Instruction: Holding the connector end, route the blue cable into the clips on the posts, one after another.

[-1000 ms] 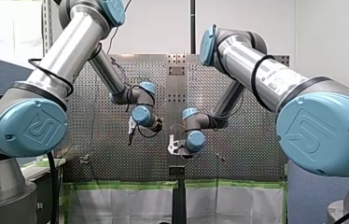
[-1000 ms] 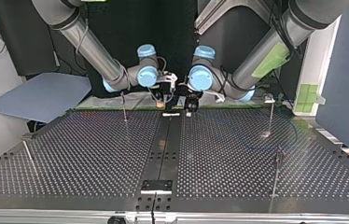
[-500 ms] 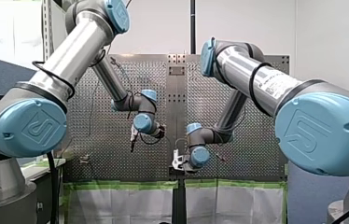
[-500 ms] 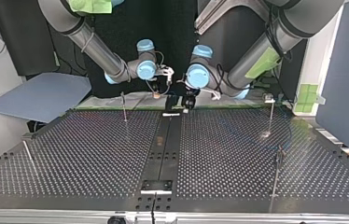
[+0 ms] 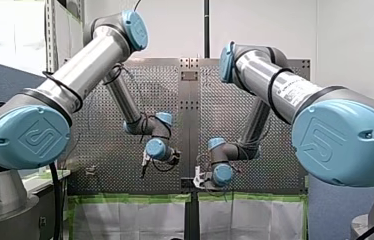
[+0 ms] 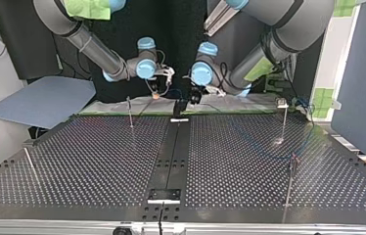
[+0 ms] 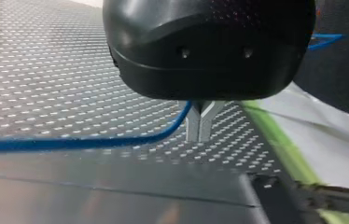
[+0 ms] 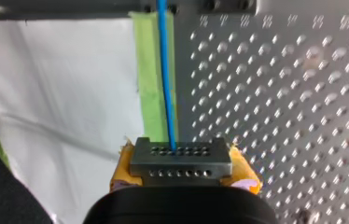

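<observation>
Blue cable (image 8: 165,70) pinched by left end effector (image 7: 199,136), right end effector (image 8: 180,156).

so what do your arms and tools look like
My left arm and right arm are silver tubes with pale blue joint caps bearing an embossed logo, black cables looped alongside and green tape patches. My left tool is a black dome with thin metal fingers; my right tool has fingers with yellow pads, holding a perforated dark block.

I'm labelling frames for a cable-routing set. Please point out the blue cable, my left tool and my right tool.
blue cable (image 7: 93,141): left wrist view, on its long stretch leading up to the tool.
left tool (image 7: 199,134): left wrist view, midway across its closed metal tip.
right tool (image 8: 180,151): right wrist view, midway across its tip, beside where the cable enters.
</observation>
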You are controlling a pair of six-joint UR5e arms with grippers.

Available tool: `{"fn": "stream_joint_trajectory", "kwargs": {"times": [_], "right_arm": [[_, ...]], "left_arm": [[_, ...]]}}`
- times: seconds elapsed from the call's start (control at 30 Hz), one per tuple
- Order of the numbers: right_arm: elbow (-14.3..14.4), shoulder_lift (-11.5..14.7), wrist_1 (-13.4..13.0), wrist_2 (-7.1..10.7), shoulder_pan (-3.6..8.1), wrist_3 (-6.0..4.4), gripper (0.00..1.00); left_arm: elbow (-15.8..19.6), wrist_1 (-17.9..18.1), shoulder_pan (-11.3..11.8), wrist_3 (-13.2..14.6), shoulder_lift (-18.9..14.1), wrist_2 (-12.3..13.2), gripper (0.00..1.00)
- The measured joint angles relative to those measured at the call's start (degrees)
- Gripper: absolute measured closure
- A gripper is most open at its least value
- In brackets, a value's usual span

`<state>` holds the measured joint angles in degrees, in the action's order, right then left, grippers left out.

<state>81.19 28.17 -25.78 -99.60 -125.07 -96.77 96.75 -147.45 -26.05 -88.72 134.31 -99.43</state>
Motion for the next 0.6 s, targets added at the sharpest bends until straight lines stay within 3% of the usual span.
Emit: {"fn": "stream_joint_trajectory", "kwargs": {"times": [0.23, 0.37, 0.6], "right_arm": [[3.7, 0.2, -3.6, -1.14, 0.6, -0.13, 1.0], [6.0, 0.3, -5.3, -1.71, 0.72, -0.2, 1.0], [9.5, 0.4, -8.5, -2.15, 2.01, -1.65, 1.0]], "left_arm": [[0.0, 1.2, -1.5, 2.0, 3.5, -0.5, 1.0], [0.0, 2.9, -2.3, 1.5, 5.5, -0.5, 1.0], [0.0, 4.4, -2.9, 0.4, 9.0, -0.5, 1.0]]}}
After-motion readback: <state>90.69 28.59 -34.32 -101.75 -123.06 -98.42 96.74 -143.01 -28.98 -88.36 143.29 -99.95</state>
